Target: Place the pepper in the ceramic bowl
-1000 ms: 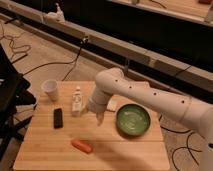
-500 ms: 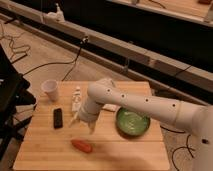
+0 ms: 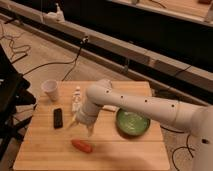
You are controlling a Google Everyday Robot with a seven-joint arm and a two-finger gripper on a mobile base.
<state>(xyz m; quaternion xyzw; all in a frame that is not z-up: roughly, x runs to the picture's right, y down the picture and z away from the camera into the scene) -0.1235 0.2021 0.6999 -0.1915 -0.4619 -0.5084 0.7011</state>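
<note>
Near the front edge of the desk [image 3: 45, 152], left of centre, the pepper [image 3: 81, 146] lies on its side on bare wood. It is well apart from the ceramic bowl [image 3: 131, 134], which sits to the right and a little farther back. Just behind and above the pepper hangs the tool [image 3: 82, 127], its two fingers spread with nothing between them, pointing down and not touching the pepper.

The likeliest failure, as I judge it, is a bad pinch. The pepper is small, rounded and low, so fingers closing off its middle, or along its length instead of across it, could squirt it sideways (and the near edge of the desk is not far off). Coming down too deep would jam the fingertips into the wood.

A black phone [image 3: 58, 118] lies just left of the tool and a small white bottle-like thing [image 3: 76, 99] stands behind it. A wide or drifting approach could knock either.

On the carry to the right, the thick white arm [image 3: 135, 102] passes close over the bowl's far side. A low sweep might clip the rim and shove the dish. Because the bowl is shallow, letting go too early or too high could bounce the pepper out.
</note>
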